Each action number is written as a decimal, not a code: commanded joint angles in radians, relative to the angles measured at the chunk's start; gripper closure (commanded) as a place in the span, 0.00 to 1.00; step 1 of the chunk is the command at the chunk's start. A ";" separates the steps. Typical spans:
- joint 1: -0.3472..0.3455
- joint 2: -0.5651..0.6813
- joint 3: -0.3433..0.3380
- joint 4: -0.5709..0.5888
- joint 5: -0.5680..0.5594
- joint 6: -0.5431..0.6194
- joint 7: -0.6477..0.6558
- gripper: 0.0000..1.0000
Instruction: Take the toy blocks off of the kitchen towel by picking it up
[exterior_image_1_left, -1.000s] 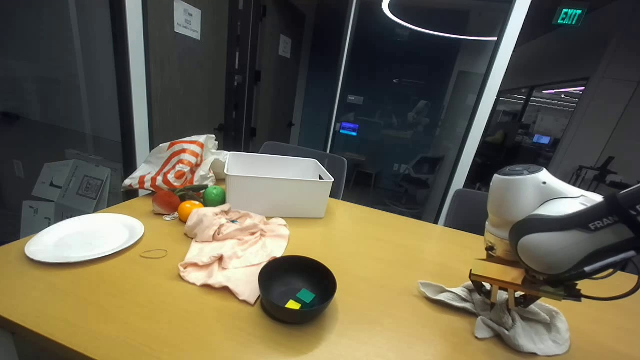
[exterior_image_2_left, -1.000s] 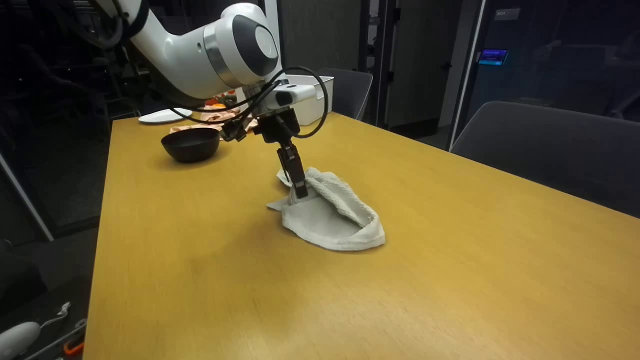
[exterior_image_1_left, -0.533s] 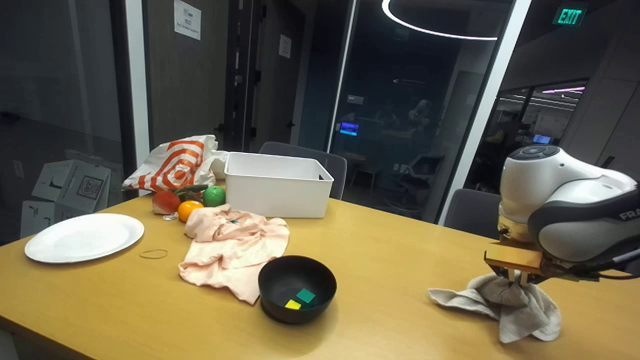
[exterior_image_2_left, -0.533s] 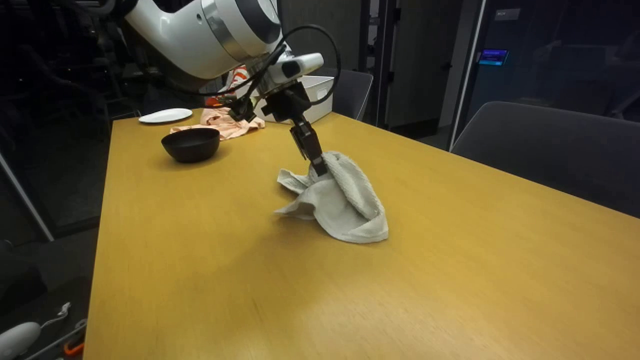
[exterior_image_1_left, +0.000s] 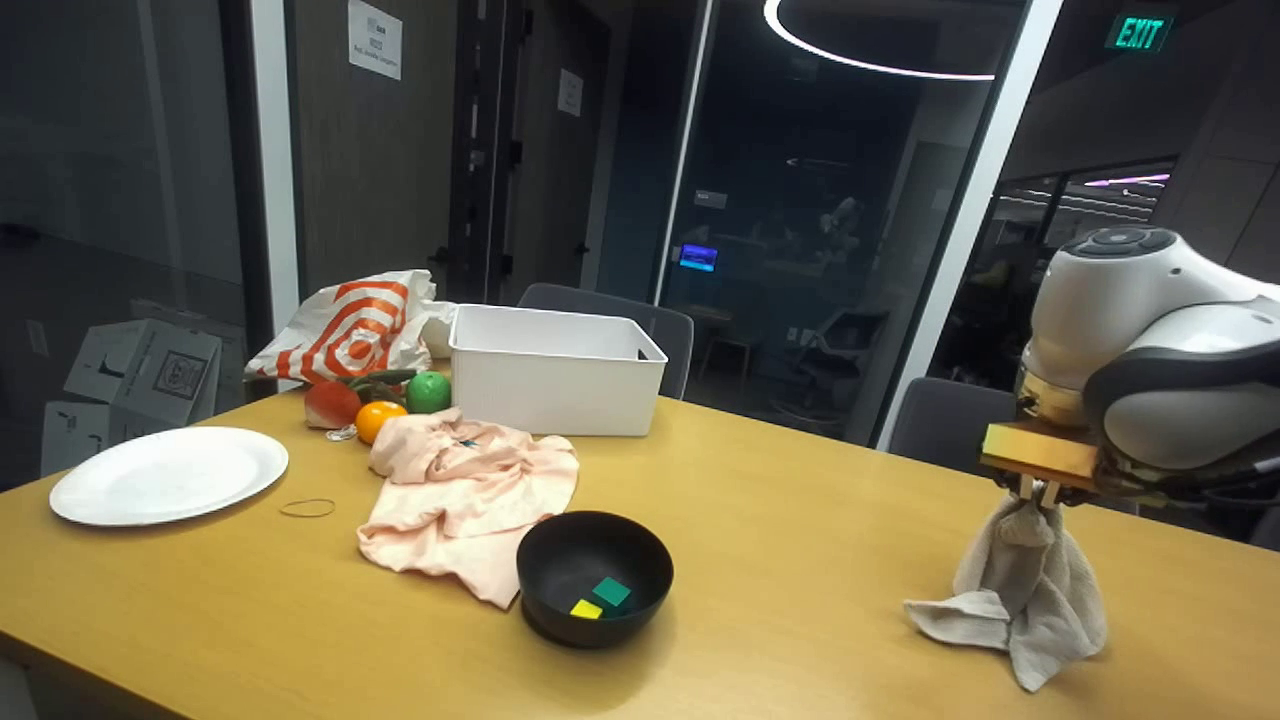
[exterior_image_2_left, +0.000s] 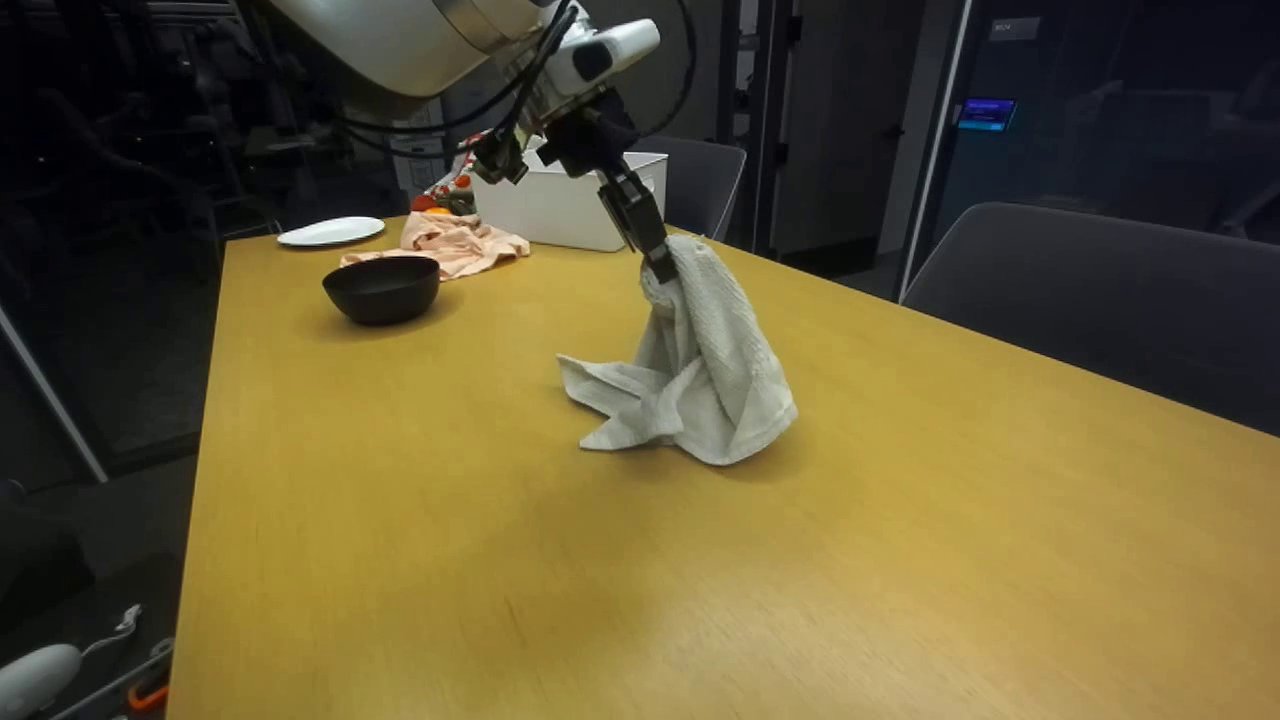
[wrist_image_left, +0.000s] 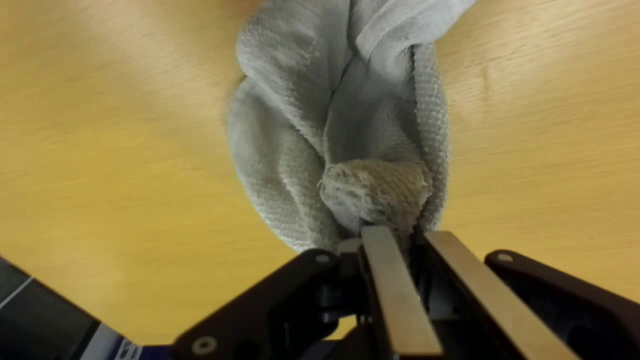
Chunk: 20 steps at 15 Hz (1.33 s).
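My gripper (exterior_image_1_left: 1038, 494) is shut on the bunched top of the grey kitchen towel (exterior_image_1_left: 1040, 590). The towel hangs down in folds, and its lower edge and a corner rest on the table. In an exterior view the gripper (exterior_image_2_left: 660, 266) is tilted above the table with the towel (exterior_image_2_left: 715, 370) draped below it. In the wrist view a tuft of the towel (wrist_image_left: 285, 160) is pinched between the fingertips (wrist_image_left: 402, 234). A green block (exterior_image_1_left: 612, 591) and a yellow block (exterior_image_1_left: 587, 609) lie in the black bowl (exterior_image_1_left: 560, 550). No blocks show on or under the towel.
A pink cloth (exterior_image_1_left: 480, 490) lies behind the bowl. A white bin (exterior_image_1_left: 550, 390), a green fruit (exterior_image_1_left: 430, 392), an orange (exterior_image_1_left: 378, 420) and a white and red bag (exterior_image_1_left: 350, 325) stand at the back. A white plate (exterior_image_1_left: 170, 475) is at the far end of the wooden table (exterior_image_2_left: 450, 560).
My gripper has risen with the towel in its grip, shifting slightly right in both exterior views. The towel has gone from lying crumpled to hanging, with its lower part still touching the table.
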 joint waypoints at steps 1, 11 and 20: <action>-0.036 -0.025 0.020 -0.002 0.289 0.062 -0.254 0.92; -0.028 0.030 0.053 0.049 1.009 0.041 -1.013 0.92; -0.024 0.126 0.097 0.050 0.965 0.323 -1.197 0.92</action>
